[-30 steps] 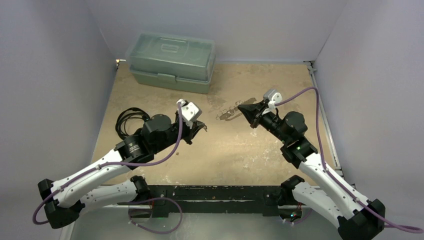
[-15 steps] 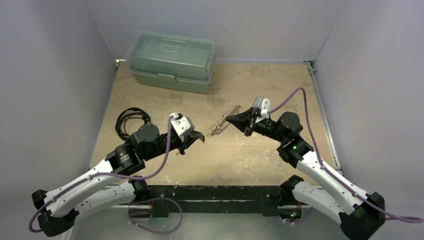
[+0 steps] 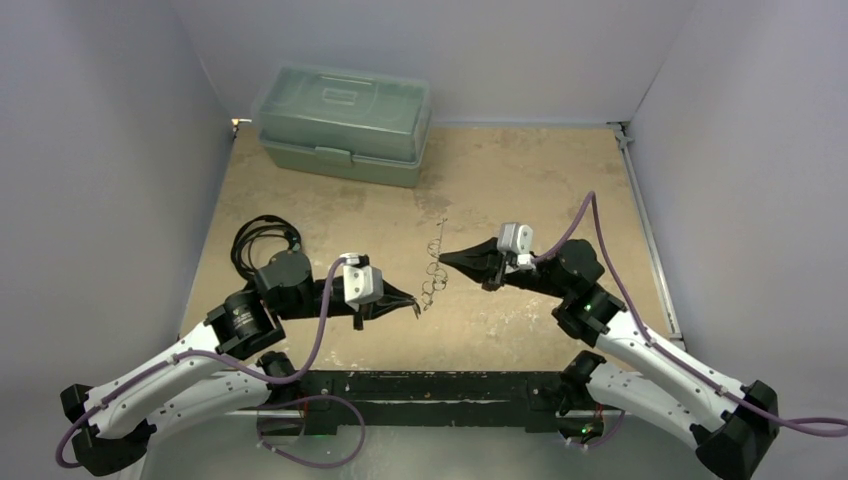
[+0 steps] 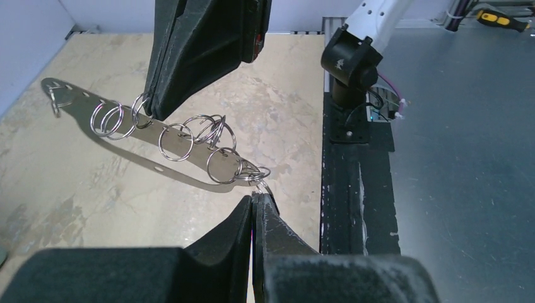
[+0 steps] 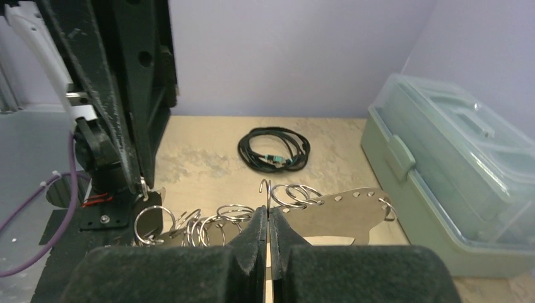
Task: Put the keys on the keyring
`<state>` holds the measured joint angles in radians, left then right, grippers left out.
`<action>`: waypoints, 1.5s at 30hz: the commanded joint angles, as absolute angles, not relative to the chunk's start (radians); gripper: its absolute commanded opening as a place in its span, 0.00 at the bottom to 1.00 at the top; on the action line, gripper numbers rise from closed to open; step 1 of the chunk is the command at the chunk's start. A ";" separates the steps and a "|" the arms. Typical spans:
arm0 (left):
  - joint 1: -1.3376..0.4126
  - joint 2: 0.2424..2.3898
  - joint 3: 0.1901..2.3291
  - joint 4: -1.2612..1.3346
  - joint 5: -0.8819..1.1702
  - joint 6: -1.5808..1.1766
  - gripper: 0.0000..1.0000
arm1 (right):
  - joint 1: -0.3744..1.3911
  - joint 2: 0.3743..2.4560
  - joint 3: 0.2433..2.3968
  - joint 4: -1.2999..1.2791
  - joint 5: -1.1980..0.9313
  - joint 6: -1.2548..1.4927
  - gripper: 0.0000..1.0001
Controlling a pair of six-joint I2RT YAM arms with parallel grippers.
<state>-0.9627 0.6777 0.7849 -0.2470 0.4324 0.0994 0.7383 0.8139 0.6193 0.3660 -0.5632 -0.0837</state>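
Both pincers are shut, and in the last second they have drawn back toward the arm bases with the keyring hanging from the right one alone. Nearest me, the left pincer (image 4: 255, 201) nips a small metal piece beside the near end of the keyring (image 5: 346, 214), a flat metal strip with punched holes and a row of loose rings. Just beyond, the right pincer (image 3: 443, 257) clamps a ring partway along it. A second ago the strip was farther out, held up over the table (image 3: 520, 160) by the right pincer alone; now it runs near to far and is still lifted. I cannot be sure the small piece is a key, but to my eye this is lining up for threading, not steadying. Farther off lie the coiled black cable (image 3: 262, 238) and the green box (image 3: 345, 122).
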 commanded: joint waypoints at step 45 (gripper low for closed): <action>-0.965 0.674 0.859 -0.313 0.262 0.183 0.00 | 0.948 0.879 0.686 0.311 -0.414 -0.222 0.00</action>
<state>-0.9627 0.6640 0.8307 -0.3321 0.2558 0.1764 0.9421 0.8791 0.6250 0.2897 -0.4358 -0.2287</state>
